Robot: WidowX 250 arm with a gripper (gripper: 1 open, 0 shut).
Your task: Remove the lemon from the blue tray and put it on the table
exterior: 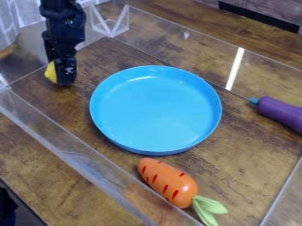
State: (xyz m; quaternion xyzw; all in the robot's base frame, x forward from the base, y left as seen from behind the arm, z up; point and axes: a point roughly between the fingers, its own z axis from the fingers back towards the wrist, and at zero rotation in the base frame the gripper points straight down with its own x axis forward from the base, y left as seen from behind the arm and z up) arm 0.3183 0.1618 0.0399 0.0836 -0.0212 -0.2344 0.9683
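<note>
We can read no brand, label or writing on anything here. We count one lemon (51,71), one blue tray (156,109), one carrot (168,182) with green leaves and one purple eggplant (282,110).

The gripper (62,74) stands at the far left, pointing down at the table (71,132), well clear of the blue tray's left rim. The lemon sits low at the gripper's left side, down at the level of the tabletop and outside the tray, with the dark fingers (67,72) right against it. We cannot tell from this view how wide the jaws stand, nor whether they grip the lemon or merely touch it.

The blue tray lies in the middle of the table. The carrot lies near us, just past the tray's near rim, and the eggplant lies at the right edge, apart from the tray.
</note>
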